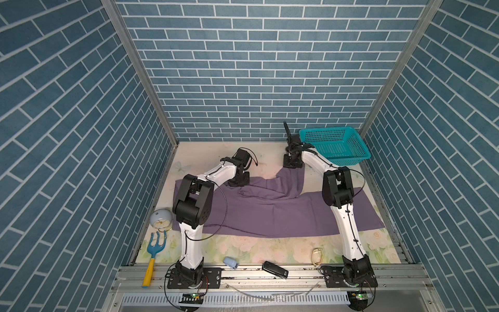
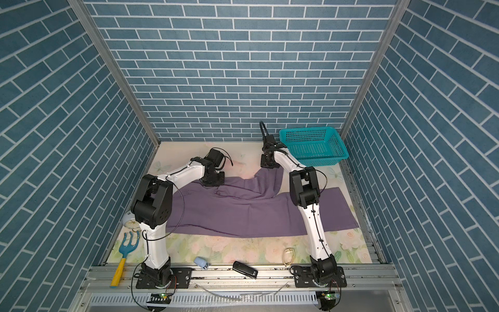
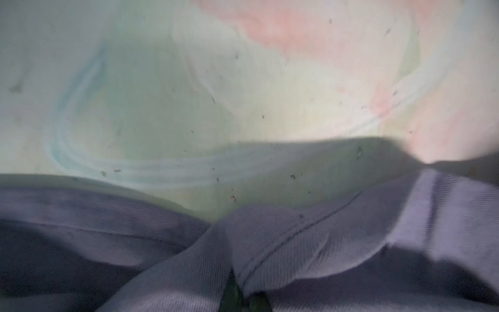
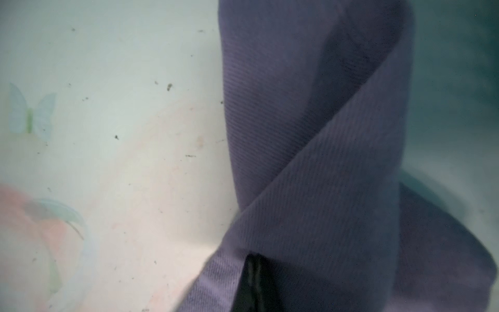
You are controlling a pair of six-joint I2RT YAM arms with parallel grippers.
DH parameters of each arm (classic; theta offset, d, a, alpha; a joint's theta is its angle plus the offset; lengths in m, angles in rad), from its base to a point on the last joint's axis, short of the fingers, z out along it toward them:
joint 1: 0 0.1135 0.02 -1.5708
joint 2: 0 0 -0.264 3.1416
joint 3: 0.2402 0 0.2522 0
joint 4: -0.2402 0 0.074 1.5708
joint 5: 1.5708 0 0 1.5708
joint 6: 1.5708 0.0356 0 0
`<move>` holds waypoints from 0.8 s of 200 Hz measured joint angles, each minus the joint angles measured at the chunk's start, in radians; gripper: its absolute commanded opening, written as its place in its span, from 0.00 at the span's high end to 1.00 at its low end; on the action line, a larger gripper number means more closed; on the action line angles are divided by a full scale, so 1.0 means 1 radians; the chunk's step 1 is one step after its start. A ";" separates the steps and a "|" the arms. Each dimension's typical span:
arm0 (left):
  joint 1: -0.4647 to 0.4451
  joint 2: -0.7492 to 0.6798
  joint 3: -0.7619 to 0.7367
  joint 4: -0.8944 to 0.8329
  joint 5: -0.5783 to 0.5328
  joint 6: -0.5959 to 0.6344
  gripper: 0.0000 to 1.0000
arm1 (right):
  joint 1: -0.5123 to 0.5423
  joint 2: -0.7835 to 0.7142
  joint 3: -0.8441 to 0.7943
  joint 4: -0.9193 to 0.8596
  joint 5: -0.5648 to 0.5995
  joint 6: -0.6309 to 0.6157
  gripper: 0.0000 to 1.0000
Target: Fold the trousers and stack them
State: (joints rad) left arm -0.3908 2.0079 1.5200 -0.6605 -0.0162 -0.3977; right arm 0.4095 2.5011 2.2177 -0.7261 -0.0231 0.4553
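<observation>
Down at the near edge of the worktop (image 1: pixel 256 247), well short of both grippers, there was just loose clutter, none of it part of the job. Going back from there toward the grippers, the trousers (image 1: pixel 270 213) were lying spread open across most of the worktop. One long leg was stretched flat and wide on the near side of both arms, and the other leg was kinked up and away toward the right gripper (image 1: pixel 292 165).

That gripper was clamped on the end of that leg. Its wrist view showed the purple cloth twisting away from the closed fingers. The left gripper (image 1: pixel 238 182) was pinched tight on the far edge of the cloth too, with a stitched seam bunched right at its fingertips in its wrist view.

So my read: early days. Both grips were on, but no fold was made, nothing was halved or squared, and stacking hadn't begun. Left to do, I'd guess: bring the far leg over onto the near one, fold the length down, then set the bundle somewhere.

Farthest back, just beyond the right gripper and off to its right, sat the teal basket (image 1: pixel 348 159). As far as both top views showed, there was nothing in it.
</observation>
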 measured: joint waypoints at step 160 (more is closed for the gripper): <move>0.119 -0.485 -0.216 -0.080 -0.152 -0.058 1.00 | -0.021 -1.036 -1.135 0.509 0.058 0.047 1.00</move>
State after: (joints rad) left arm -0.2714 1.5230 1.3045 -0.7403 -0.1684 -0.4553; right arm 0.3885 1.4651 1.0832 -0.2173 0.0349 0.5022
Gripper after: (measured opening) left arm 0.068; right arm 0.045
